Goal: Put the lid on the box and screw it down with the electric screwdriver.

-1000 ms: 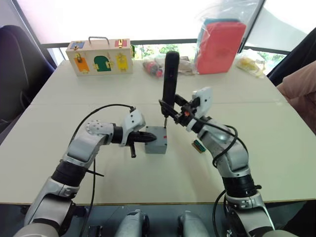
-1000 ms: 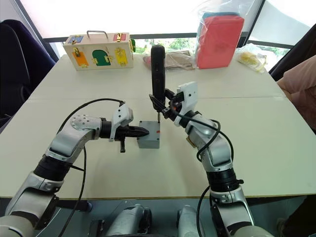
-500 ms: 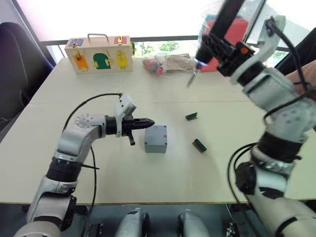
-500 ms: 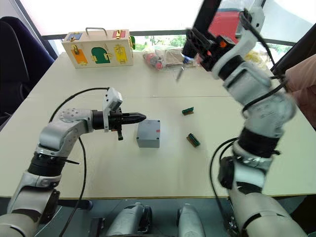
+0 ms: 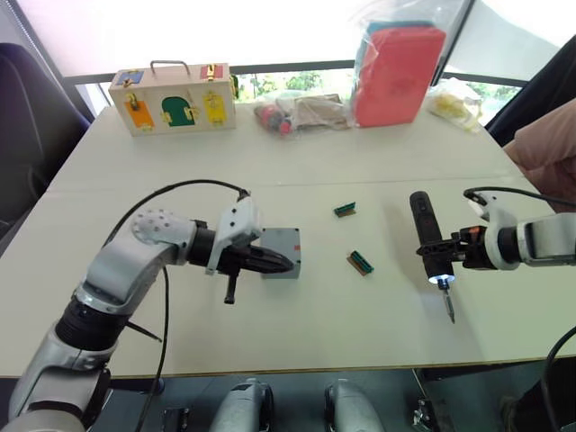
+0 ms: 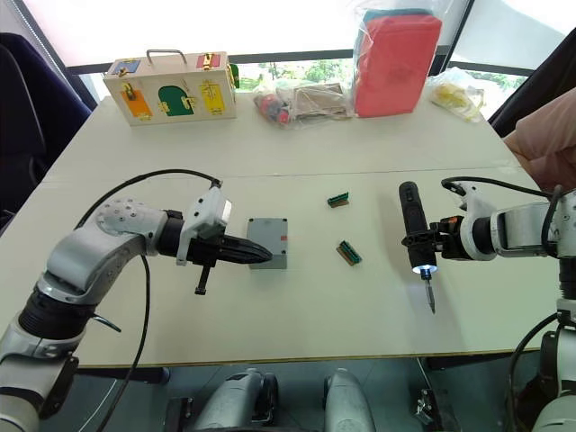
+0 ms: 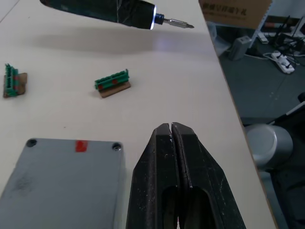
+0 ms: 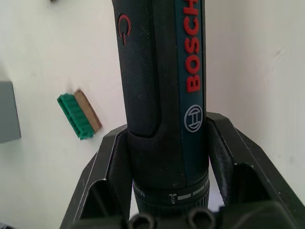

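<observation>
One box [image 6: 268, 241], one electric screwdriver [image 6: 412, 230] — two green blocks [image 6: 348, 253].

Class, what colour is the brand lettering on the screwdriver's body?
Red, on the black screwdriver; clearest in the right wrist view.

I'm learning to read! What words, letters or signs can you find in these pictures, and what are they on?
"BOSCH" in red letters, in the right wrist view: on the black electric screwdriver.
A round Bosch logo, below the word: on the same tool.
A red power sign: also on the tool.
Dark print on a brown cardboard box in the left wrist view: too blurred to read.
The wooden case has coloured doors, no readable words.
</observation>
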### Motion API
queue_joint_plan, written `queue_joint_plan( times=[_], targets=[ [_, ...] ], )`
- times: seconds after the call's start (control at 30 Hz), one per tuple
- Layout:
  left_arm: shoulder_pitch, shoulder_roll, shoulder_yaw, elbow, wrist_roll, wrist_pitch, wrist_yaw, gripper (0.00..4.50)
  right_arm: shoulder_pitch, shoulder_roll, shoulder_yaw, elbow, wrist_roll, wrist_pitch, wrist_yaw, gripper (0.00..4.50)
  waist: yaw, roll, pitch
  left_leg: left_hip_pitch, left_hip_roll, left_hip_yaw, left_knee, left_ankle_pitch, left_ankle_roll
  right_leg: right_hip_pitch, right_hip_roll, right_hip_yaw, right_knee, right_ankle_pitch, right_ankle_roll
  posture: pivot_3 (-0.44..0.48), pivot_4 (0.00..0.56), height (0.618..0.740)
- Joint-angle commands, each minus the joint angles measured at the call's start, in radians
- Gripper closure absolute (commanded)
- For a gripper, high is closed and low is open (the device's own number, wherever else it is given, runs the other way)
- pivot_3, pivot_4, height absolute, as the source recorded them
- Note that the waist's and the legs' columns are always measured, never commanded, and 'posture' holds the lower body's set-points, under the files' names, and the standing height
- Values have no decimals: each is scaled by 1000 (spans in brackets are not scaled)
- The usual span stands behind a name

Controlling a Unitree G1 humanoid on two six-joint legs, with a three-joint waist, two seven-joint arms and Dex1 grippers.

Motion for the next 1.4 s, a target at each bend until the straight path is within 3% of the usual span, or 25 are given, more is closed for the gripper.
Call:
queue_joint_plan(
  times=[0.03, 0.4, 0.47, 0.5, 0.6, 0.63, 0.67, 0.77, 0.83, 0.93, 1.03, 1.2, 1.4],
  targets=[
    [10, 0, 4, -53, -8, -4, 25, 4500, -67, 11, -2, 40, 22, 6, -19, 2665, 2, -1, 1, 0, 0, 0, 0, 0, 0, 0, 0, 0, 0, 0, 0, 0, 150, 740],
    [52, -10, 55, -65, -33, 39, 123, 4500, -133, 138, -29, 150, -184, 6, -49, 2665, 3, -3, 2, -1, -1, 0, 1, 0, 0, 1, 0, -1, 0, 0, 0, 0, 150, 740],
    [57, -6, 70, -63, -38, 45, 141, 4500, -133, 151, -39, 146, -212, 6, -44, 1687, 3, -3, 2, -1, -1, 0, 1, 0, 0, 1, 1, -1, 0, 0, 0, 0, 150, 740],
    [61, -2, 79, -63, -41, 50, 149, 4500, -132, 156, -45, 138, -226, 6, -41, 1587, 3, -3, 2, 0, -1, 0, 1, 0, 0, 1, 1, -1, 0, 0, 0, 0, 150, 740],
    [77, 9, 122, -62, -66, 82, 172, 4500, -118, 154, -47, 59, -286, -21, -7, 452, 3, -3, 2, 0, -1, 0, 1, 0, 0, 1, 2, -1, 1, 0, 1, 0, 150, 740],
    [92, 17, 149, -64, -84, 101, 178, 4500, -102, 127, -11, -22, -321, -117, 66, 160, 3, -3, 2, 0, -1, 0, 1, 0, 0, 1, 2, -1, 1, 0, 1, 0, 150, 740],
    [102, 23, 166, -67, -96, 114, 182, 4500, -89, 109, 14, -78, -348, -186, 120, 68, 4, -3, 2, 0, -1, 0, 1, 0, 0, 1, 2, -1, 1, 0, 1, 0, 150, 740],
    [164, 26, 299, -89, -192, 186, 231, 4500, -66, 118, -67, -224, -345, -368, 269, 68, 0, -3, 3, 0, -1, 0, 1, 0, 0, 0, 4, -2, 1, 0, 1, 0, 150, 740],
    [200, 33, 363, -105, -228, 216, 261, 4500, -3, 112, -93, -333, -369, -496, 368, 68, 0, -4, 3, 0, 0, 0, 1, 0, 0, 0, 4, -1, 1, 0, 1, 0, 150, 740],
    [265, 46, 498, -157, -363, 343, 323, 4500, 202, 162, -178, -578, -352, -677, 519, 68, 7, -6, 3, 0, 1, -3, 1, 0, 0, 2, 5, -2, 1, 0, 2, 0, 150, 740],
    [452, 119, 570, -310, -512, 463, 297, 4500, 469, 124, -97, -812, -502, -906, 682, 68, 9, -7, 2, 0, 1, -4, 2, 0, 0, 3, 5, -2, 0, -1, 2, 0, 150, 740],
    [740, 166, 600, -422, -523, 445, 301, 4500, 729, 157, -106, -966, -351, -853, 765, 68, 5, -7, 2, 3, 0, -3, 2, 0, -1, 5, -1, -1, 0, -1, -2, 0, 150, 740],
    [842, 168, 576, -429, -466, 352, 318, 4500, 949, 87, -94, -1030, -316, -810, 870, 68, 31, -7, 2, 9, 1, -4, -2, -2, -4, 6, -2, -1, -7, -3, -6, 0, 150, 740]
  ],
)
